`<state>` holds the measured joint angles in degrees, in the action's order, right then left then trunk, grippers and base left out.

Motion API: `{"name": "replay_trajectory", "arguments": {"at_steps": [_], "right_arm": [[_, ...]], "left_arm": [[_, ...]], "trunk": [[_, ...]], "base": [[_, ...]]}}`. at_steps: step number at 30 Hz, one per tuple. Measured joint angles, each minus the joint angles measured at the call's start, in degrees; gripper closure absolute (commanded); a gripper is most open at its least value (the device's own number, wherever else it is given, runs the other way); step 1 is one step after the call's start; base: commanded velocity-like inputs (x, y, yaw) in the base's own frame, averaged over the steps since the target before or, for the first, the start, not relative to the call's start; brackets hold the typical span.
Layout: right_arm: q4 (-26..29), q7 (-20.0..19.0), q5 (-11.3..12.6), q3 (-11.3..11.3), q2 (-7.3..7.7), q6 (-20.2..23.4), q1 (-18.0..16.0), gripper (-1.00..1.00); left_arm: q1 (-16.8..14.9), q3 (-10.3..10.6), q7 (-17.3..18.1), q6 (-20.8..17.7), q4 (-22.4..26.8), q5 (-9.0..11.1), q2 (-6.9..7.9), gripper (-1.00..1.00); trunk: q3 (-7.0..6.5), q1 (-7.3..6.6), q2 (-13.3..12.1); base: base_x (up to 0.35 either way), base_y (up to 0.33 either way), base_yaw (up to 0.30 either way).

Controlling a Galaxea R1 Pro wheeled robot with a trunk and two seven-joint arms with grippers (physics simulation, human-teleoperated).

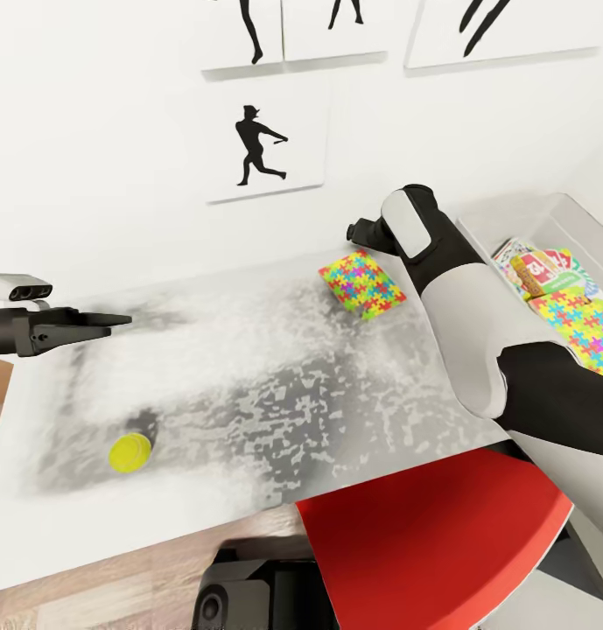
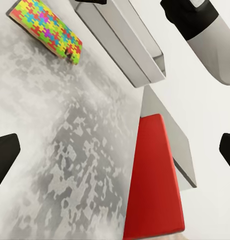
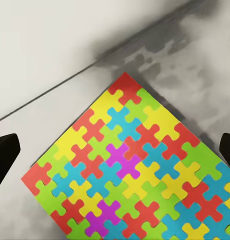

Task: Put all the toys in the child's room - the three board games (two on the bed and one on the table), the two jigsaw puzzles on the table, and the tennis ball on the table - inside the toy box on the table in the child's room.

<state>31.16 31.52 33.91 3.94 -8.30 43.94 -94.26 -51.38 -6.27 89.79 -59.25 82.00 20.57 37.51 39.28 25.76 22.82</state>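
The step in hand looks like the pickup of the jigsaw puzzle [image 1: 362, 284] that is not yet stowed: it lies flat near the back edge of the bench [image 1: 248, 385], towards the right end, just beside the toy box [image 1: 546, 214]. The toy box stands at the bench's right end and already holds a board game [image 1: 537, 262] and the other puzzle sheet [image 1: 585, 328]. The right arm reaches forward over the bench with its elbow bent and forearm angled toward the wall, so that the right claw [image 1: 364, 232] hangs above the puzzle's far edge; in the right wrist view its dark fingertips [image 3: 4, 155] stand wide apart on either side of the sheet, released and holding nothing. Since the sheet is thin and lies flat, the next move probably calls for lowering the claw onto one edge, or sliding the sheet to where an edge can be pinched. The left arm stretches out level over the bench's left end, its left claw [image 1: 117, 320] empty with the tips spread in the left wrist view. The tennis ball [image 1: 129, 451] rests near the front left corner, well apart from both claws.
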Motion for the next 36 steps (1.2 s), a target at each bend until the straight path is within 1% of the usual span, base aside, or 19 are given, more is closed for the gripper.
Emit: {"name": "replay_trajectory", "arguments": {"at_steps": [3,6,13,36], "right_arm": [[0.0,0.0,0.0,0.7,-0.03,0.0,-0.1,-1.00],[0.0,0.0,-0.1,2.6,-0.01,-0.2,-0.3,-1.00],[0.0,-0.1,-0.1,4.1,-0.08,-0.5,-0.7,-1.00],[0.9,0.0,-0.2,4.9,-0.17,-0.7,-2.6,-1.00]], "left_arm": [[0.0,0.1,0.0,0.0,0.0,0.0,-0.06,-1.00],[0.0,0.1,0.0,0.0,0.0,0.0,-0.09,-1.00],[0.0,0.0,0.0,0.1,0.0,0.0,-0.10,-1.00],[0.0,-0.2,0.0,0.0,0.0,0.0,-0.04,-1.00]], "trunk": [[0.28,0.00,0.0],[0.57,0.00,0.0],[1.23,0.00,0.0],[3.39,0.00,0.0]], "base": [[0.000,0.000,0.000],[0.000,0.000,0.000],[0.000,0.000,0.000],[0.000,0.000,0.000]]}}
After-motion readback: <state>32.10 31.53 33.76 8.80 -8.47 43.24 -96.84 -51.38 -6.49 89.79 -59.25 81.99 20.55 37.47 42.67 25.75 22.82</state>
